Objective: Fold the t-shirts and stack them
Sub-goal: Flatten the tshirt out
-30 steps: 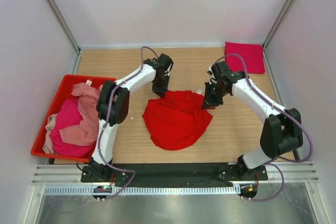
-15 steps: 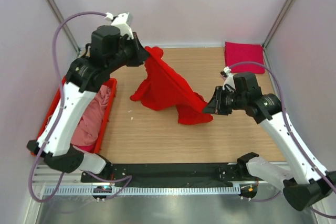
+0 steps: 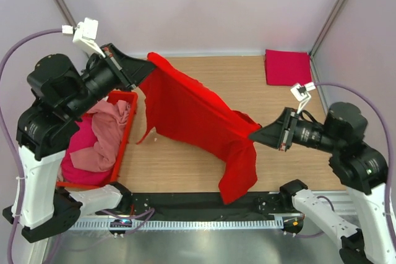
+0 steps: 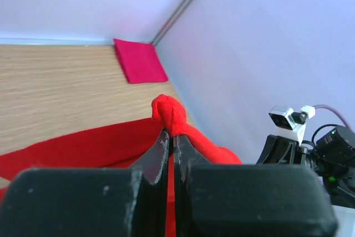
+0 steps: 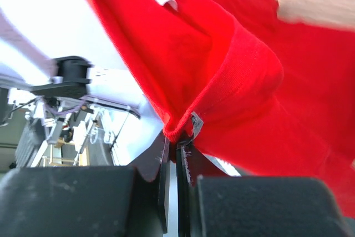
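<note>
A bright red t-shirt (image 3: 192, 115) hangs stretched in the air between both arms, one end drooping toward the table's near edge. My left gripper (image 3: 148, 65) is shut on its upper left corner, the cloth bunched at the tips (image 4: 169, 116). My right gripper (image 3: 252, 134) is shut on the shirt's hem at the lower right, red fabric (image 5: 222, 70) filling that wrist view. A folded magenta t-shirt (image 3: 288, 67) lies at the back right corner, also in the left wrist view (image 4: 140, 60). Pink and magenta t-shirts (image 3: 99, 137) lie heaped in the bin.
A red plastic bin (image 3: 125, 97) stands at the table's left side under my left arm. White walls close in the wooden table (image 3: 185, 165) on three sides. A black rail runs along the near edge.
Both arms have risen and spread apart, lifting the red t-shirt off the table and stretching it out in the air. Both grippers stayed shut on it.
</note>
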`<action>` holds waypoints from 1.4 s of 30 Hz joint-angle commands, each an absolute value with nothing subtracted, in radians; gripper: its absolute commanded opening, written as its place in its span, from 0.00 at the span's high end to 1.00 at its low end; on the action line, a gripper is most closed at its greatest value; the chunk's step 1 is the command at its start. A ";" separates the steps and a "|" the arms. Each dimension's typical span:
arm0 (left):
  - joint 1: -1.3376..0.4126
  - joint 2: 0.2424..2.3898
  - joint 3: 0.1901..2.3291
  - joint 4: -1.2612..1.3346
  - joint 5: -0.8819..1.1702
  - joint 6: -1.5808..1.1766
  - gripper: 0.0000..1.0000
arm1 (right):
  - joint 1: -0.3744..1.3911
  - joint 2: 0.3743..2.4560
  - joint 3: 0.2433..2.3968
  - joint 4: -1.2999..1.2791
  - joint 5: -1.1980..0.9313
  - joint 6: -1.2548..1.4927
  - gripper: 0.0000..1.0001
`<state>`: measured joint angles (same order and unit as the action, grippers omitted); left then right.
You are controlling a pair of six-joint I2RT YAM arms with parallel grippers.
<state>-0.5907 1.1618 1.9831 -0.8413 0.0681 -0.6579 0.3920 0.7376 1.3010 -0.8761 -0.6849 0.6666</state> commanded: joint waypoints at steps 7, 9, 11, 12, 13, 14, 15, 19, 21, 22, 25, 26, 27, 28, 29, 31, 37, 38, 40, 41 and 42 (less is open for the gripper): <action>-0.592 1.325 2.049 -0.706 0.089 -0.652 1.00 | 0.397 0.696 1.356 -1.014 -0.482 0.716 0.99; -0.591 1.406 2.086 -0.690 0.081 -0.617 1.00 | 0.400 0.728 1.347 -1.046 -0.422 0.690 0.99; -0.589 1.552 2.182 -0.695 0.072 -0.588 1.00 | 0.399 0.790 1.336 -1.075 -0.308 0.664 0.99; -0.586 1.609 2.241 -0.707 0.071 -0.553 1.00 | 0.399 0.811 1.332 -1.080 -0.264 0.657 0.99; -0.581 1.738 2.299 -0.727 0.071 -0.537 1.00 | 0.397 0.839 1.322 -1.086 -0.215 0.650 0.99; -0.571 1.800 2.418 -0.745 0.072 -0.528 1.00 | 0.397 0.891 1.321 -1.098 -0.122 0.644 0.99; -0.557 1.860 2.472 -0.753 0.099 -0.528 1.00 | 0.399 0.920 1.316 -1.095 -0.068 0.634 0.99; -0.441 2.181 2.629 -0.692 0.178 -0.613 1.00 | 0.390 1.051 1.313 -1.078 0.187 0.621 0.99; -0.411 2.242 2.625 -0.617 0.186 -0.632 0.99 | 0.362 1.138 1.328 -1.075 0.273 0.615 0.99; -0.382 2.267 2.625 -0.603 0.202 -0.675 0.97 | 0.344 1.170 1.348 -1.069 0.281 0.598 0.99; -0.347 2.318 2.606 -0.587 0.258 -0.730 0.68 | 0.264 1.259 1.379 -1.062 0.281 0.554 0.98; -0.341 2.295 2.590 -0.597 0.258 -0.717 0.59 | 0.241 1.276 1.384 -1.060 0.285 0.531 0.94; -0.341 2.269 2.536 -0.624 0.252 -0.697 0.45 | 0.233 1.305 1.382 -1.058 0.302 0.511 0.79; -0.342 2.203 2.437 -0.638 0.226 -0.658 0.33 | 0.223 1.318 1.378 -1.060 0.311 0.468 0.72; -0.342 2.203 2.436 -0.649 0.215 -0.643 0.33 | 0.222 1.331 1.378 -1.057 0.317 0.444 0.63; -0.342 2.079 2.279 -0.688 0.180 -0.606 0.26 | 0.219 1.373 1.377 -1.081 0.316 0.394 0.42; -0.357 1.694 1.779 -0.785 0.158 -0.571 0.28 | 0.351 1.332 1.341 -1.123 0.200 0.356 0.28; -0.367 1.639 1.705 -0.778 0.173 -0.603 0.28 | 0.388 1.312 1.329 -1.123 0.178 0.385 0.27; -0.411 1.453 1.547 -0.759 0.182 -0.655 0.29 | 0.488 1.269 1.246 -1.070 0.085 0.428 0.28; -0.429 1.386 1.416 -0.743 0.190 -0.685 0.30 | 0.515 1.215 1.200 -1.031 -0.086 0.454 0.28; -0.454 1.332 1.346 -0.741 0.192 -0.745 0.31 | 0.537 1.195 1.098 -0.990 -0.150 0.535 0.29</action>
